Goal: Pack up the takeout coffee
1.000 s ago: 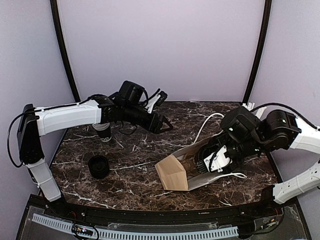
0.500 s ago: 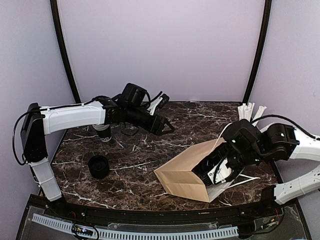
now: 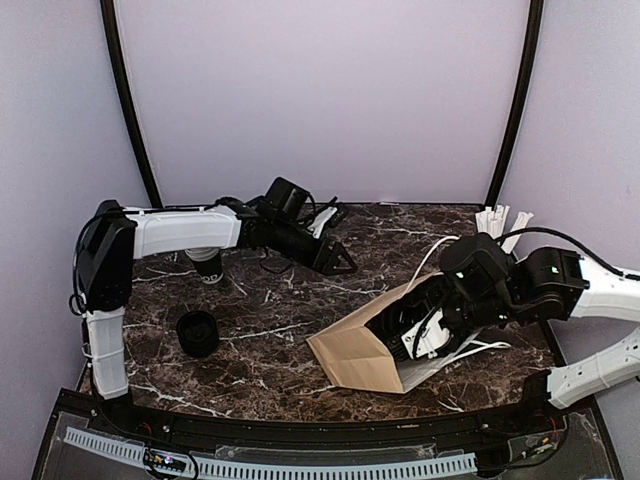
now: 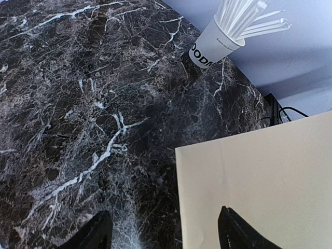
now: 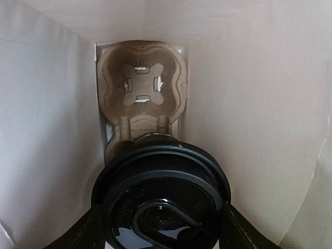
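The takeout coffee point(image 5: 163, 197), a black cup with a round black lid, fills the bottom of the right wrist view, and my right gripper point(image 5: 163, 231) is shut on it with a finger at each side of the lid. It sits deep inside the brown paper bag point(image 3: 360, 345), which lies tilted on the table. A brown pulp cup carrier point(image 5: 141, 83) rests at the bag's bottom. From above, the bag hides the cup and the right fingers. My left gripper point(image 3: 345, 263) hangs open and empty above the marble, just left of the bag point(image 4: 259, 181).
A white cup of white stirrers point(image 3: 500, 222) stands at the back right, also in the left wrist view point(image 4: 218, 44). A stack of black-and-white cups point(image 3: 207, 265) stands at the back left. A short black round object point(image 3: 197, 333) sits at the front left.
The left arm has reached right and lower, towards the bag. The bag has shifted slightly with the right gripper inside it.
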You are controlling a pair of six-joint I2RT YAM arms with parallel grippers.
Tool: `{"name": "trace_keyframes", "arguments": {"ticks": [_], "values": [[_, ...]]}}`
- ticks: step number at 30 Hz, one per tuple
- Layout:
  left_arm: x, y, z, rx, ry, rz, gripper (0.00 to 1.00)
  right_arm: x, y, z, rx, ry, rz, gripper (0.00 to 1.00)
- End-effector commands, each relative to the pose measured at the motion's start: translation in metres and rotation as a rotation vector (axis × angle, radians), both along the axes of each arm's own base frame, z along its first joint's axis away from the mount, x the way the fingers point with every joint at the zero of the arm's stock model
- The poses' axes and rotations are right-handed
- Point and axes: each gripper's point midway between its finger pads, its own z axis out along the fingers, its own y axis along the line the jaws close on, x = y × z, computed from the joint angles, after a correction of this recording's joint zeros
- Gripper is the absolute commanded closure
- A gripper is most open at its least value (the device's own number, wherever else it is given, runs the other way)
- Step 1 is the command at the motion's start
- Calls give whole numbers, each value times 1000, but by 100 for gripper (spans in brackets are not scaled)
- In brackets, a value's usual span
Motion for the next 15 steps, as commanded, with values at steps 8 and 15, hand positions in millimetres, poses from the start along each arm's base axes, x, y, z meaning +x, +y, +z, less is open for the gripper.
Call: {"name": "trace_keyframes", "arguments": {"ticks": [8, 15], "values": [[32, -54, -28, -104, 60, -96, 27, 18, 23, 17, 223, 153, -53, 68], [34, -77, -31, -181, 53, -134, 27, 22, 12, 6, 191, 132, -93, 68]]}}
